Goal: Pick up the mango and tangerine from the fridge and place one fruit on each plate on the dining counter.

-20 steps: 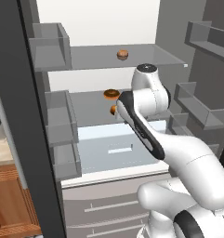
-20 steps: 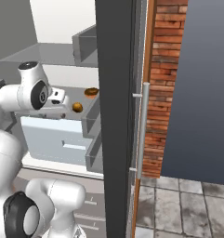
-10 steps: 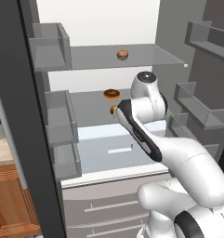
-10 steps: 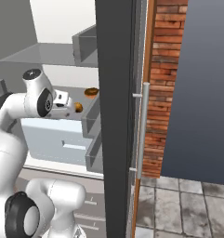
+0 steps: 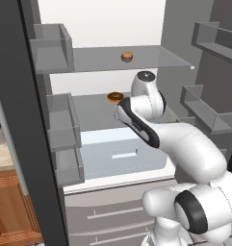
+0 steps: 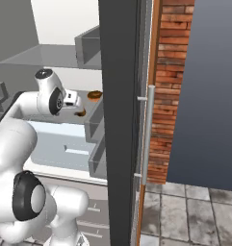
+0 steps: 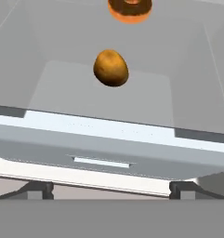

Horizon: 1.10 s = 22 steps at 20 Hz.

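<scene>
reached into the fridge (image 5: pixel 179 29) with the gripper (image 7: pixel 110 188) empty and its jaws spread wide, fingertips (image 7: pixel 39 188) poised just in front of the drawer (image 7: pixel 102 153). found what looked like the mango (image 7: pixel 111 68), egg-shaped and orange-brown, lying on the glass shelf (image 7: pixel 62 88) directly above the drawer, a little way in from the shelf's front edge, with open shelf between it and the hand. noted the doughnut (image 7: pixel 130 9) farther back over the drawer, just behind the mango but apart from it, and the tangerine (image 5: pixel 127 56) one shelf higher again above the drawer. judged several ways for the grab to fail: came in low, so the fingers could strike the shelf's front lip above the drawer instead of clearing it; could nudge the rounded mango backward into the doughnut if one fingertip met it first; could squeeze off centre and squirt the fruit out sideways; could overreach and catch the doughnut instead. compared with a second earlier: had swung the wrist farther in over the drawer and nearer the mango, with the jaws opened a touch wider; left mango, doughnut and tangerine where they had been.
</scene>
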{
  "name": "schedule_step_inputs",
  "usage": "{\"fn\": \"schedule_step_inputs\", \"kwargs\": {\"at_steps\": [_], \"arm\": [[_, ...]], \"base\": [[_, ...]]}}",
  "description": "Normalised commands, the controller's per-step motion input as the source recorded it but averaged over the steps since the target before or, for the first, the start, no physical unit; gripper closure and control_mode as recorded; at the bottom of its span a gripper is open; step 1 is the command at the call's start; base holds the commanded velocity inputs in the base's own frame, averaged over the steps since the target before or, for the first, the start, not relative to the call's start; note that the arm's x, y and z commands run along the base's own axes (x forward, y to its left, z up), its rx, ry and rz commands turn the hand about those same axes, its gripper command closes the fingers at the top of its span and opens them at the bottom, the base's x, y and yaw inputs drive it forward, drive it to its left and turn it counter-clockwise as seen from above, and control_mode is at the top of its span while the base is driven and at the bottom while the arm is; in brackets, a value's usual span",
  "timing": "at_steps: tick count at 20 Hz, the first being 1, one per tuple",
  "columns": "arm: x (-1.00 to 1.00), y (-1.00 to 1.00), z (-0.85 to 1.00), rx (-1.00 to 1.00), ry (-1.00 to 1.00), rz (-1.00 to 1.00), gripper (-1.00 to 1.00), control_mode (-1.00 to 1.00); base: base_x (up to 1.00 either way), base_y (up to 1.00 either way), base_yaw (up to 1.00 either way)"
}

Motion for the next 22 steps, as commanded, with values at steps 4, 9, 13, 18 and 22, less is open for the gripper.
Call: {"fn": "schedule_step_inputs", "kwargs": {"at_steps": [4, 9, 13, 18, 22], "arm": [[0.47, 0.0, -0.02, 0.0, 0.04, 0.0, -1.0, -1.0], [0.29, 0.0, -0.17, 0.0, 0.16, 0.01, -1.0, -1.0], [0.12, 0.01, -0.21, 0.0, 0.07, 0.0, -1.0, -1.0], [0.15, 0.04, -0.15, 0.0, 0.02, 0.0, -1.0, -1.0], [0.0, 0.0, -0.03, 0.0, 0.0, 0.0, -1.0, -1.0]], "base": [[0.0, 0.0, 0.0], [0.0, 0.0, 0.0], [0.0, 0.0, 0.0], [0.0, 0.0, 0.0], [0.0, 0.0, 0.0]]}}
